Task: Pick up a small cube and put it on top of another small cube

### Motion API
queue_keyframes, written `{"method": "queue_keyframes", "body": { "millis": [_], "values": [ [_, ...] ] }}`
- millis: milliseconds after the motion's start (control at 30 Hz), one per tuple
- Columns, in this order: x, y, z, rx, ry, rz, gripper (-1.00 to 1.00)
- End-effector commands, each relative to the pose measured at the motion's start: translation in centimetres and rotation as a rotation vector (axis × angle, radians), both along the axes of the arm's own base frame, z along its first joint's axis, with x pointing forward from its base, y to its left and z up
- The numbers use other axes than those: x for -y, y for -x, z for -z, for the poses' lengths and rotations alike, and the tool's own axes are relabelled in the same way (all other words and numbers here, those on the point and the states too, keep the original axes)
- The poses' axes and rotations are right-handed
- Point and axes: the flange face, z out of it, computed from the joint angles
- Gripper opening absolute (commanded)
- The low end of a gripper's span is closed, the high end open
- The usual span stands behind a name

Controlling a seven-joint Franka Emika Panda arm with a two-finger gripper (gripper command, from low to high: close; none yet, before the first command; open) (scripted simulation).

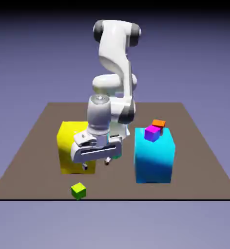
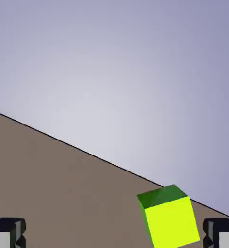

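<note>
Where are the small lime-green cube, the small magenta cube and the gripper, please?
Lime-green cube (image 2: 172, 222): hand view, its bright face.
Magenta cube (image 1: 152, 133): exterior view, its front.
Gripper (image 1: 96, 164): exterior view, midway between its fingertips.

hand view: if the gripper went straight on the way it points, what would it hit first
Probably the lime-green cube, met by the fingers on the view's right; depth is unclear, so they might just miss it and meet the brown tabletop.

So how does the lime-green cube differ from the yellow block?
The lime-green cube is far smaller than the yellow block. The cube sits near the table's front edge; the block stands farther back. The cube shows whole in the exterior view, while the arm partly hides the block. Both rest on the table.
</note>
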Motion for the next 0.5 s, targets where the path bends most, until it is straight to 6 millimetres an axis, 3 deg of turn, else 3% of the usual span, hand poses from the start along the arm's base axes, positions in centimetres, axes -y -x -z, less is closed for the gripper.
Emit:
{"method": "queue_keyframes", "body": {
  "millis": [0, 300, 367, 467],
  "values": [
    [0.4, -0.3, 0.9, -0.035, 0.014, -0.018, 0.00],
    [3.3, -2.8, 7.7, -0.346, 0.152, -0.182, 0.00],
    [3.3, -2.8, 7.8, -0.350, 0.154, -0.184, 0.00],
    [4.8, -1.0, 13.8, -0.350, 0.154, -0.184, 0.00]
  ]
}}
